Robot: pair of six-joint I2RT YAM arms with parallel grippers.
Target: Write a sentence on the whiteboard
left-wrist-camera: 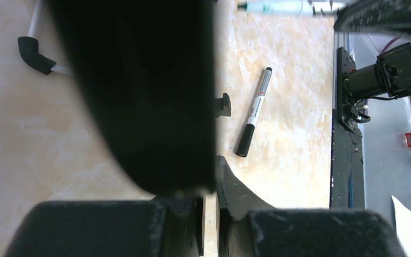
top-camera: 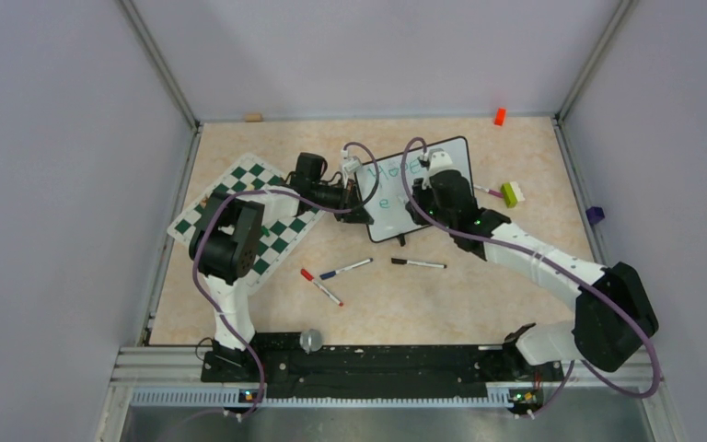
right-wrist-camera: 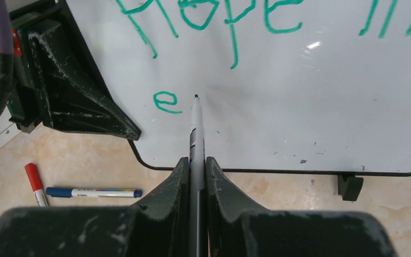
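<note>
At whiteboard (right-wrist-camera: pixel 326 107) left edge, left fingers (left-wrist-camera: pixel 236 197) clamp it, right fingers (right-wrist-camera: pixel 219 184) pinch marker (right-wrist-camera: pixel 197 126), blank space rightward.

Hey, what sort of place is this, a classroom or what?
Probably a robotics lab test cell: plain walls box in the tabletop, two arms sit bolted to a rail, and the whiteboard and chessboard mat look like props.

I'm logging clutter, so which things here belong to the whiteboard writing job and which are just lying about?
In use: whiteboard, unfinished sentence, green marker in right end effector, left end effector gripping the board.
Lying about: chessboard mat, red marker, blue marker, black marker, green-white block, orange block.
</note>
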